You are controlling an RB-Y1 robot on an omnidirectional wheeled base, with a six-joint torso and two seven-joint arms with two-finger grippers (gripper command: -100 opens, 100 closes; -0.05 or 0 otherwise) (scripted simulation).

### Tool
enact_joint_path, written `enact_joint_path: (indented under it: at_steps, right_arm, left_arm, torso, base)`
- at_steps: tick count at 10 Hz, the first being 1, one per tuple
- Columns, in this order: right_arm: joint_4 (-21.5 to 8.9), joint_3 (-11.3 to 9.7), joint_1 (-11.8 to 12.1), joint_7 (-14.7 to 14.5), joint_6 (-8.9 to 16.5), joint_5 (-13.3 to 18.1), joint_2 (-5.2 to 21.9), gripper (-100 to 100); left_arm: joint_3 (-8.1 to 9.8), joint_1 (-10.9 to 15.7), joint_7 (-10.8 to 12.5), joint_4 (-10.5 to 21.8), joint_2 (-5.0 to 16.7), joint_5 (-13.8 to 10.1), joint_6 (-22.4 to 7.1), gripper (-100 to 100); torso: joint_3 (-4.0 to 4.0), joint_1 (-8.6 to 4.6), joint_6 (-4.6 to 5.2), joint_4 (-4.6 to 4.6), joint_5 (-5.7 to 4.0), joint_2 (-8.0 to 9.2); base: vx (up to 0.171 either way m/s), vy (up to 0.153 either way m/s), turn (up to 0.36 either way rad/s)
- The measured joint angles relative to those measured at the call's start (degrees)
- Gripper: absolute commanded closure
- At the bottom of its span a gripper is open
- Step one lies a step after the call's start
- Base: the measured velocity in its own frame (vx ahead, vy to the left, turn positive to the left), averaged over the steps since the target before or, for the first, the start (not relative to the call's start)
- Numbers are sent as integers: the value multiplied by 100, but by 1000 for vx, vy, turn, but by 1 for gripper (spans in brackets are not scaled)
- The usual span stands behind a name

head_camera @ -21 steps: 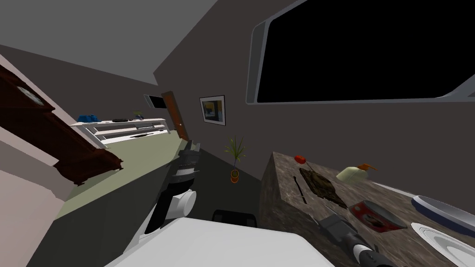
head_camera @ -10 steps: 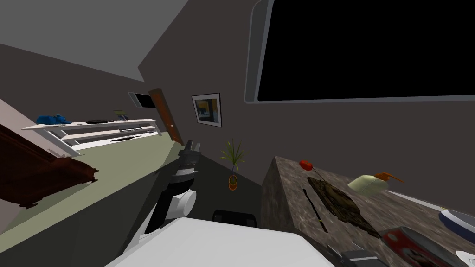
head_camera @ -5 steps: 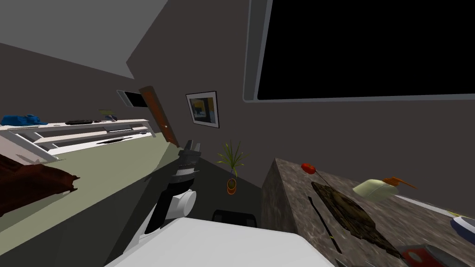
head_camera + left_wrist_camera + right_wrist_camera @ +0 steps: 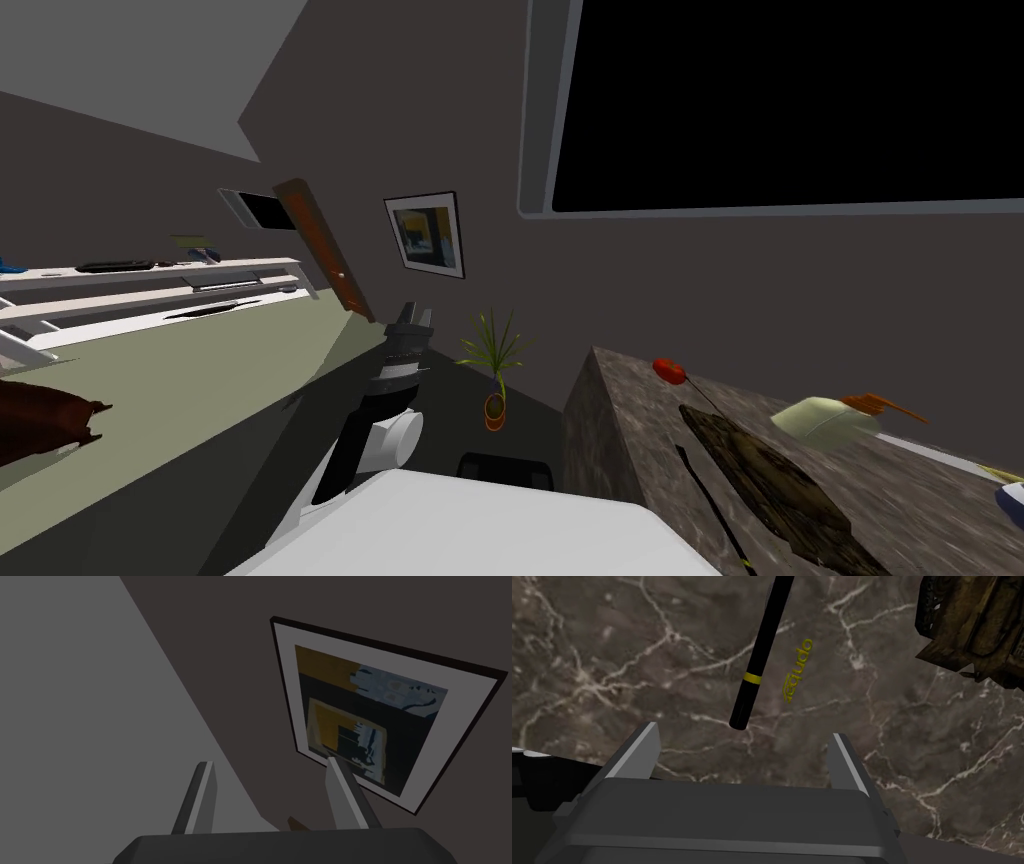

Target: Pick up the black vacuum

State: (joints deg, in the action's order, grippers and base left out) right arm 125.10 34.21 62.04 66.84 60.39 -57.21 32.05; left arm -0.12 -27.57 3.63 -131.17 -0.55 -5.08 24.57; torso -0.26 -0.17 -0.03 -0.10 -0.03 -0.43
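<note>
Black vacuum (image 4: 763, 651), a thin rod with a yellow band, lies on the marbled surface (image 4: 612, 651), its end just ahead of the right gripper (image 4: 743, 731), whose fingers are spread. Left gripper (image 4: 268, 761) is held out in front, fingers apart.

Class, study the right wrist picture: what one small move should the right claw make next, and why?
Probably ease the open right claw forward and down around the black rod: its yellow-banded end lies on the marble counter just ahead of the claw, roughly centred, not yet grasped.
</note>
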Motion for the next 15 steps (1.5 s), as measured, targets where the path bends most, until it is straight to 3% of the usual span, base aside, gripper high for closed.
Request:
enact_joint_path:
  at_steps: [7,10,11,12,15]
  right_arm:
    - [-59,308,43,782,1044,-428,275,-100]
    - [-113,416,21,1054,1423,-588,378,-100]
    - [-114,418,19,1072,1446,-591,380,0]
    - [-114,418,19,1071,1443,-591,380,-100]
    - [-387,310,-108,880,1283,-428,290,-100]
  left_arm:
    - [0,0,0,0,0,0,0,0]
    - [0,1,0,0,0,0,0,0]
    - [-1,2,0,0,0,0,0,0]
    - [-1,2,0,0,0,0,0,0]
    - [-1,2,0,0,-1,0,0,0]
  torso:
    - [-14,-16,-2,-6,-4,-24]
    - [-2,-9,-8,0,-6,-2]
    - [12,-7,-9,6,-6,24]
    - [20,-5,-8,9,-5,35]
    - [22,-44,-8,8,-91,40]
  base:
    - [175,-25,-90]
    - [74,-11,-27]
    - [0,0,0]
    - [2,7,11]
    - [3,13,10]
